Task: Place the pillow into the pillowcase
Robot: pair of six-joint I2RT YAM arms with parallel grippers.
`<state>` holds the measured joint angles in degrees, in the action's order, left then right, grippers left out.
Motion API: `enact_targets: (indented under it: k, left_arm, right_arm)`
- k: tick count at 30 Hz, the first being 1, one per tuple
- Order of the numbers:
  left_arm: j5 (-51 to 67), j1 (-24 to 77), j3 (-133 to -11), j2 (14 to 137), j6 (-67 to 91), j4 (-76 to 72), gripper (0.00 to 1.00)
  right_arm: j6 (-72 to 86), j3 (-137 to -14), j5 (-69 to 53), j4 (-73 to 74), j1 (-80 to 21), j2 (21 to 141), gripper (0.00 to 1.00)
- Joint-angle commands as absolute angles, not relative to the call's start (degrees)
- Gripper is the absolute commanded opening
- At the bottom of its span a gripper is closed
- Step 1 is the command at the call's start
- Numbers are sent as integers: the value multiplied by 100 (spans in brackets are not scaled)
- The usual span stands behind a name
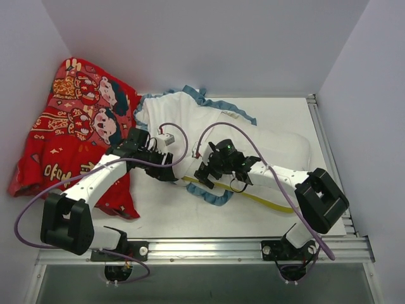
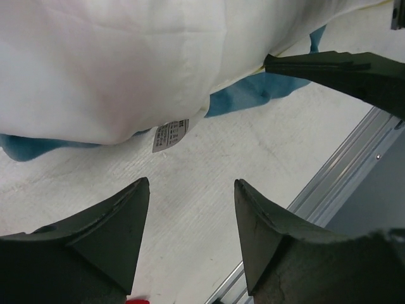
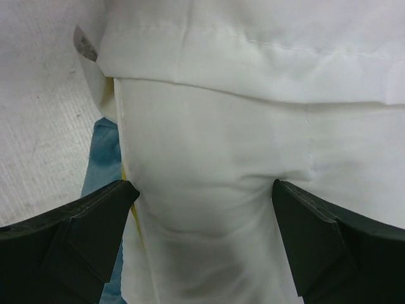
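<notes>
Top external: find pillow [image 1: 278,145] mid-desk, touching pillowcase [image 1: 218,197]. With left gripper [image 2: 190,190] and right gripper [image 3: 205,193] both wide and empty, pinch 1 frilly edge, lift, then slide pillow in slowly.

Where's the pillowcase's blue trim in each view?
Top external: blue trim, centre of frame; more along the far edge.
Left wrist: blue trim, upper middle.
Right wrist: blue trim, left edge, mid-height.
Shared landmark: the pillow's yellow piping running beside it.
</notes>
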<state>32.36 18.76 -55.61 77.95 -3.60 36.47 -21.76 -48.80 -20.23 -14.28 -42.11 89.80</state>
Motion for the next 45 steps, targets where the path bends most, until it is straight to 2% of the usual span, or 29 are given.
enact_targets:
  k: [1, 7, 11, 12, 13, 14, 15, 16, 18, 19, 22, 28, 34, 35, 37, 38, 40, 41, 45]
  left_arm:
    - [3207, 1890, -5441, 7655, -544, 3147, 65]
    - [4103, 1951, -4713, 6690, -1931, 2821, 66]
    - [4368, 2188, -4229, 5865, -4185, 3242, 68]
    - [4359, 2458, -4123, 5767, -4532, 3330, 68]
    - [4151, 2661, -4018, 5670, -4822, 3340, 69]
    - [3948, 2924, -3764, 5521, -5234, 3244, 68]
    - [3720, 3170, -3623, 5467, -5273, 3017, 68]
    - [3300, 3634, -3491, 5432, -5273, 2440, 68]
    - [2998, 4006, -3244, 5580, -5343, 1980, 68]
    - [2840, 4330, -3243, 5703, -5422, 1708, 68]
    - [2497, 4517, -3278, 6204, -5502, 1084, 68]
    - [1926, 4904, -3243, 7389, -6055, -339, 68]
    - [1758, 5062, -3568, 8357, -6416, -755, 67]
    - [1732, 5062, -3734, 8628, -6477, -721, 63]
    - [1775, 5071, -3989, 9015, -6548, -283, 46]
    - [1828, 5071, -4173, 9087, -6478, -229, 27]
    - [2561, 5080, -4376, 9001, -6451, -10, 13]
    - [2880, 5089, -4586, 8913, -6408, 244, 0]
    - [4146, 5422, -5342, 8561, -5732, 868, 0]
  right_arm:
    - [-2460, -5273, -2880, -1064, -4272, 9176, 100]
    - [-2575, -5765, -3076, -264, -4289, 9543, 100]
    - [-2567, -5976, -2866, -18, -4280, 9861, 93]
    - [-2540, -6037, -2691, -26, -4280, 9931, 89]
    - [-2540, -6082, -2611, 104, -4289, 10053, 79]
    - [-2549, -6178, -2532, 210, -4280, 10116, 74]
    - [-2523, -6231, -2392, 254, -4272, 10160, 68]
    - [-2496, -6275, -2373, 290, -4263, 10265, 58]
    - [-2426, -6450, -2364, 535, -4210, 10327, 50]
    - [-2400, -6495, -2382, 580, -4201, 10353, 42]
    - [-2321, -6636, -2495, 808, -4131, 10362, 29]
    - [-2048, -6934, -2812, 1177, -4008, 10494, 14]
    - [-1872, -7084, -3006, 1353, -3885, 10564, 0]
    - [-1820, -7119, -3015, 1406, -3859, 10564, 0]
    - [-1767, -7154, -3041, 1441, -3823, 10573, 0]
    - [-1688, -7224, -3050, 1459, -3797, 10599, 0]
    - [-1591, -7356, -3111, 1590, -3744, 10687, 0]
    - [-1478, -7539, -3120, 1626, -3727, 10731, 0]
    - [-1057, -8321, -3102, 1749, -3613, 11152, 0]
